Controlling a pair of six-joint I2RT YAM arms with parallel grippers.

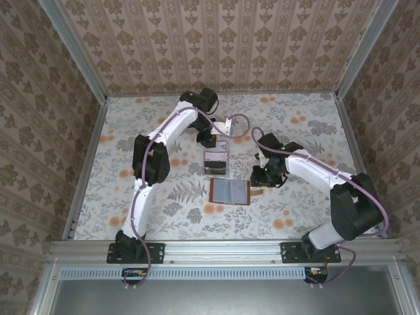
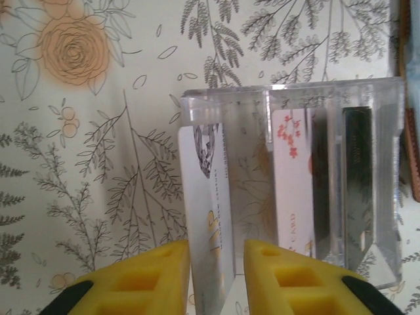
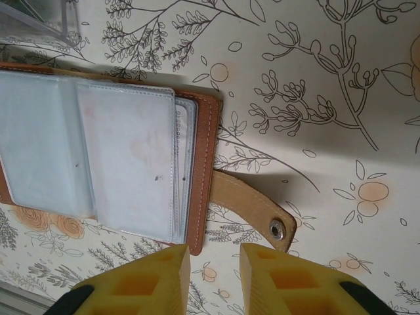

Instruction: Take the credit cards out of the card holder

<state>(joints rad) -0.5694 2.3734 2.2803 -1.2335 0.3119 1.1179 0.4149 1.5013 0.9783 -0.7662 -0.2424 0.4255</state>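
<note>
As the top external camera has it, the card holder (image 1: 230,191) lies open and flat on the flowered worktop (image 1: 144,131) between the two arms, with the clear tray (image 1: 216,161) just beyond it. The left gripper (image 1: 209,139) hangs over the tray's far end, and the right gripper (image 1: 266,176) sits just right of the holder.

Left wrist view: three credit cards (image 2: 292,197) stand on edge in the tray's slots — a white card (image 2: 203,197), a flowered one and a dark card (image 2: 357,170). The left jaws stand slightly parted on either side of the white card; whether they press it cannot be told.

Right wrist view: the right jaws are parted with nothing between them, above bare worktop beside the holder's strap tab (image 3: 246,203). Layered edges show at the mouth of the grey pockets, but whether a card sits there cannot be told. The overhead view is too small for that detail, though it gives how holder, tray and arms lie together.

Handling, as a judgement: the cards are likely light, stiff and slick — best pinched across the faces at an exposed short edge. The leather holder is soft and may slide or lift unless pinned.
</note>
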